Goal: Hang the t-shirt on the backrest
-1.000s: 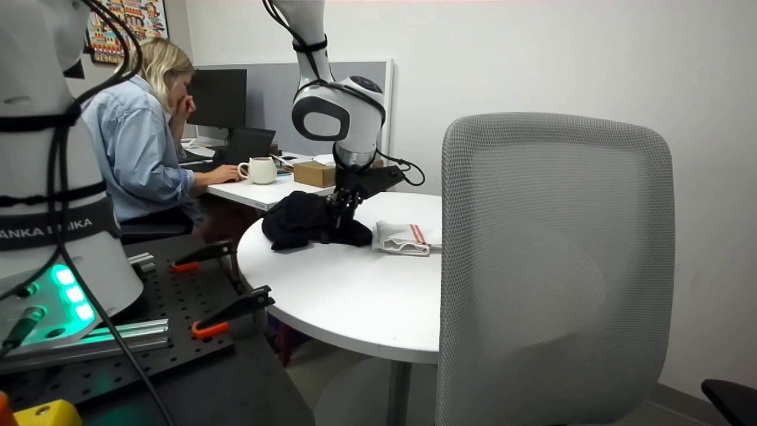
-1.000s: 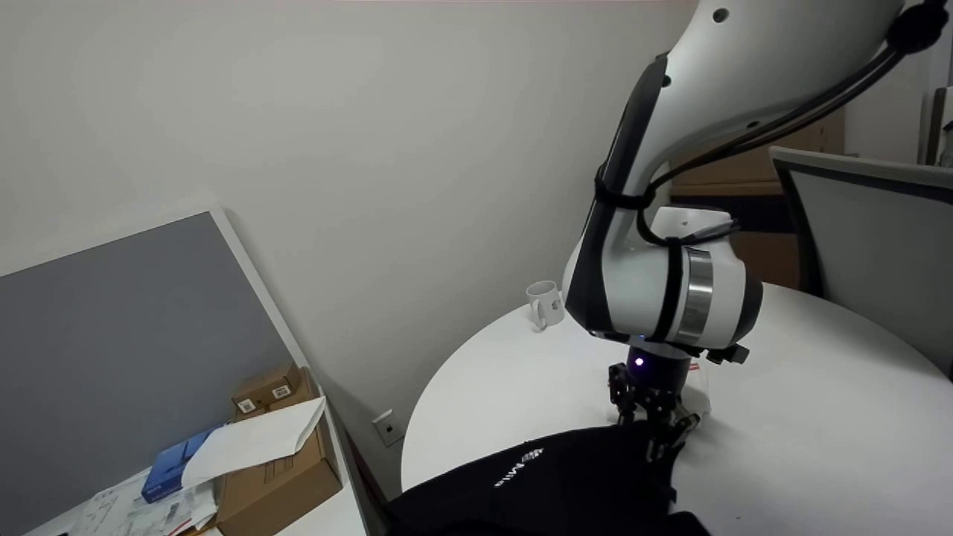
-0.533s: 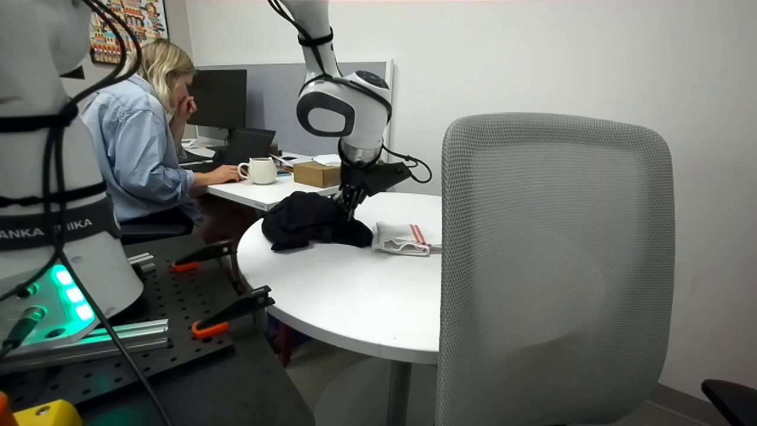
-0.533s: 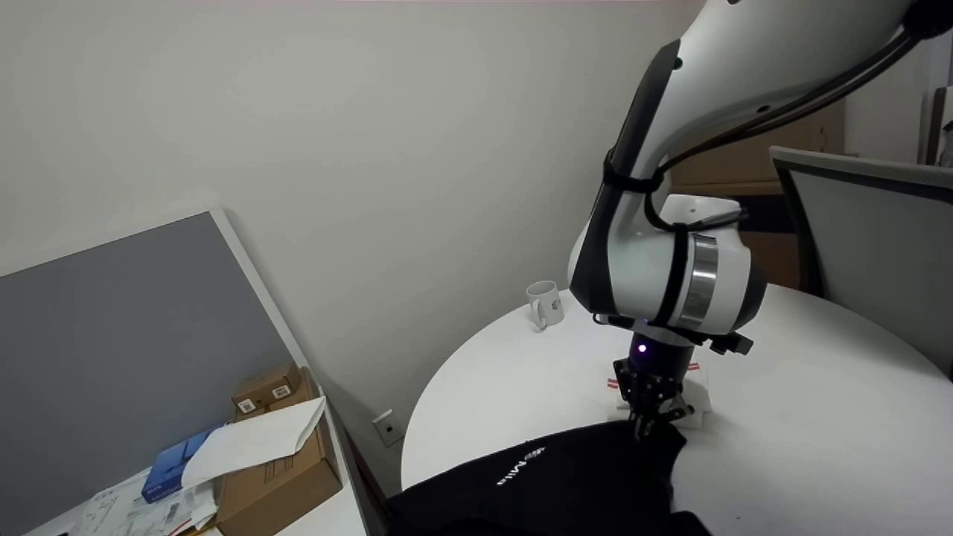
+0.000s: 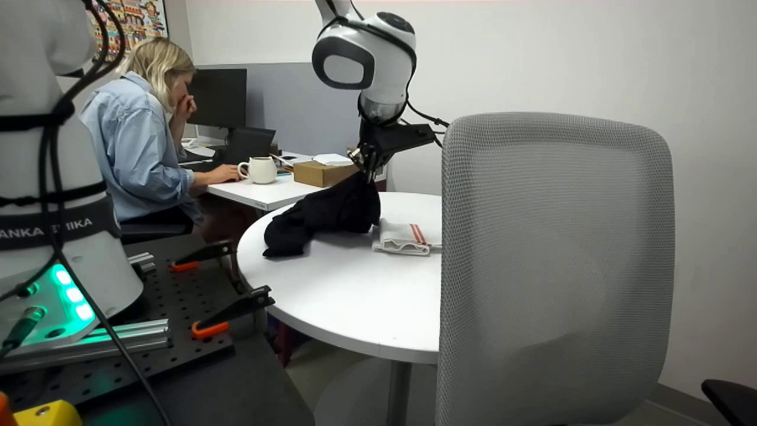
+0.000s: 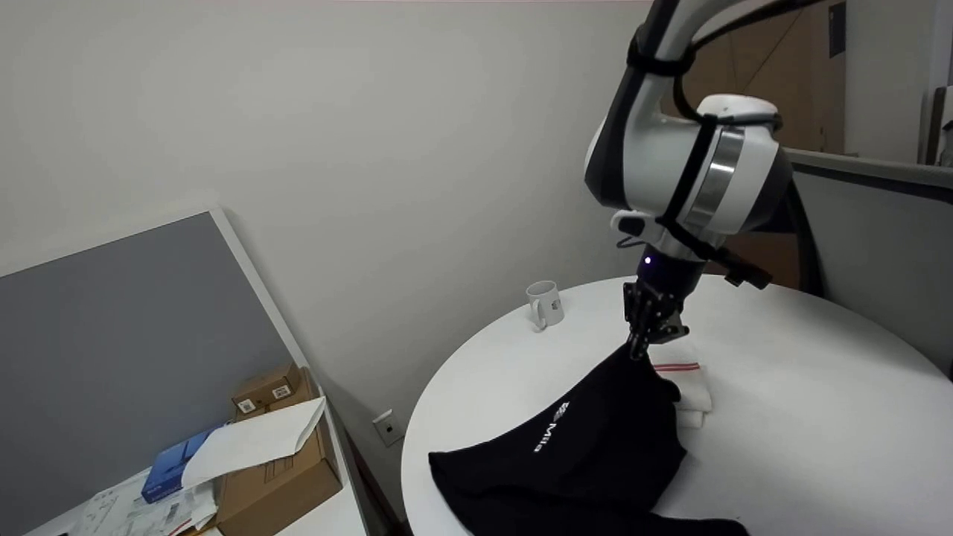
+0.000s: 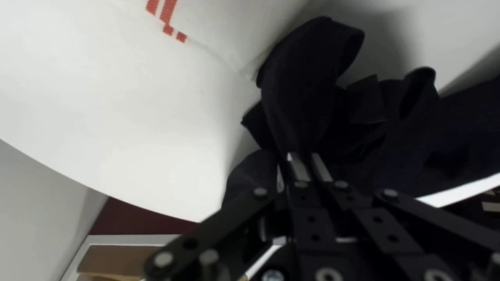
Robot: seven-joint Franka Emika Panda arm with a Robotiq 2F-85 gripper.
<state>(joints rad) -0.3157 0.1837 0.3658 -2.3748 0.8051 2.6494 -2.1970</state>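
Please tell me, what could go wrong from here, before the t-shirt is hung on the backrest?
1. The gripper pinches the t-shirt at one spot only, so it might slip out during the lift.
2. Much of the t-shirt lies on the table, close to the towel, and could drag the towel along.
3. The backrest rises above the table; if the t-shirt is not raised enough, its hanging part may catch there.
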